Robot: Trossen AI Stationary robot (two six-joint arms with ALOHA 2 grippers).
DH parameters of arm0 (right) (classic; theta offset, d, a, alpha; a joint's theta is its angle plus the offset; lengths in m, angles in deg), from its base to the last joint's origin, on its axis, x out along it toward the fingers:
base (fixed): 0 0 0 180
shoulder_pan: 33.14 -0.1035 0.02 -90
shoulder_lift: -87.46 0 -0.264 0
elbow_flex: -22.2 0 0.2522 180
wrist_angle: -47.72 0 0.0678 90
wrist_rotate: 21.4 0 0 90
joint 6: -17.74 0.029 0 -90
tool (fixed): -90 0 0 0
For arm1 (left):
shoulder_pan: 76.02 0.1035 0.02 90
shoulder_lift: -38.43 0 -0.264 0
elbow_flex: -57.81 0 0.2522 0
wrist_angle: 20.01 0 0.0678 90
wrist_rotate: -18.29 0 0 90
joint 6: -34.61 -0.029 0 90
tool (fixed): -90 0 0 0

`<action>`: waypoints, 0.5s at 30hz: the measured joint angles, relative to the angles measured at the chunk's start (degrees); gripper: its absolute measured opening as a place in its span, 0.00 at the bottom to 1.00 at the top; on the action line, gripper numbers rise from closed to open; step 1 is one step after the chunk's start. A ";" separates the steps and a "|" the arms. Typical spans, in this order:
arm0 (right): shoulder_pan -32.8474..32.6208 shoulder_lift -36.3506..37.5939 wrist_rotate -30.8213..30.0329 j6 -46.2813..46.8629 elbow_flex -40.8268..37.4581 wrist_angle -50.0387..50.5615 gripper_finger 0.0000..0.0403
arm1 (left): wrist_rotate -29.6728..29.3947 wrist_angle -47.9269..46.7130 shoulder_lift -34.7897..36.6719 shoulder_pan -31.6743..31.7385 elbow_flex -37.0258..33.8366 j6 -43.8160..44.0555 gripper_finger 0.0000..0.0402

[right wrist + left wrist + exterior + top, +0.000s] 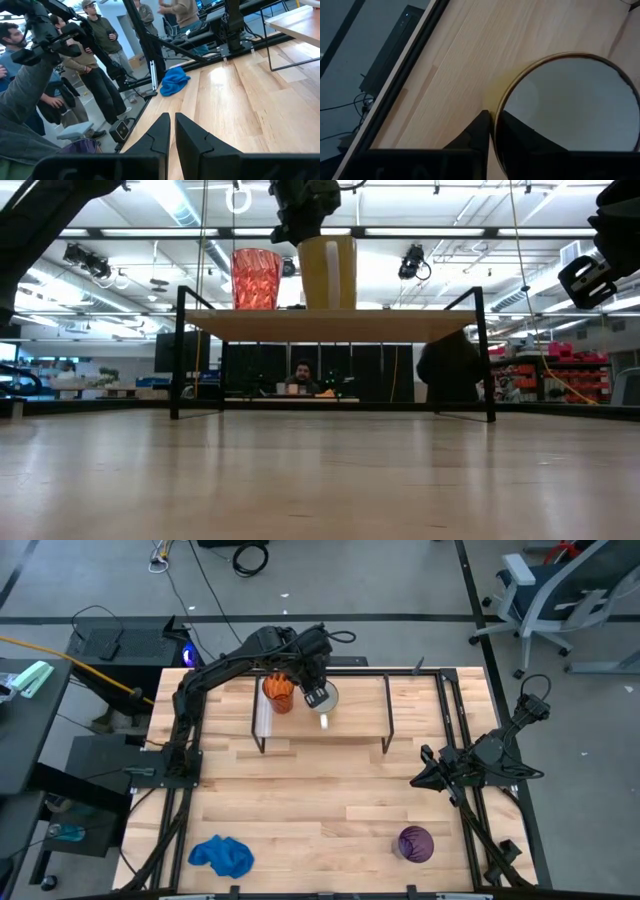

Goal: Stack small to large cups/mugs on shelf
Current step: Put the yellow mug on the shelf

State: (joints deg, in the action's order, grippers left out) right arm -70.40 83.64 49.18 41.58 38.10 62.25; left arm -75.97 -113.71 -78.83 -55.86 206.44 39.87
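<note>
Left wrist view, left hand (491,131) fingers pinching yellow mug (570,105) rim

Hidden and cut-off parts at the shelf and the desk edges

From above, the left tool (318,692) covers much of the yellow mug (328,698), but its handle can be made out; in the low view the picture's top edge cuts the arm above the mug, and in the left wrist view the mug's rim (560,57) runs out of frame. The purple tumbler (80,146) shows only as a sliver behind the right tool's housing. The people beyond the desk (225,100) are partly cropped.
</note>
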 joint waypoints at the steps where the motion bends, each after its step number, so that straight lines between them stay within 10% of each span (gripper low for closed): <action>1: 0.01 0.00 0.00 0.00 0.00 0.00 0.08 | 0.02 0.04 0.00 0.00 0.00 -0.01 0.11; 15: 0.01 0.00 0.02 0.00 0.00 0.00 0.08 | -1.12 2.21 0.00 0.03 -0.02 -0.61 0.21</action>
State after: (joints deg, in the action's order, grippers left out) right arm -70.39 83.64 49.21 41.58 38.10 62.25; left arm -77.08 -111.50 -78.83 -55.83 206.42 39.26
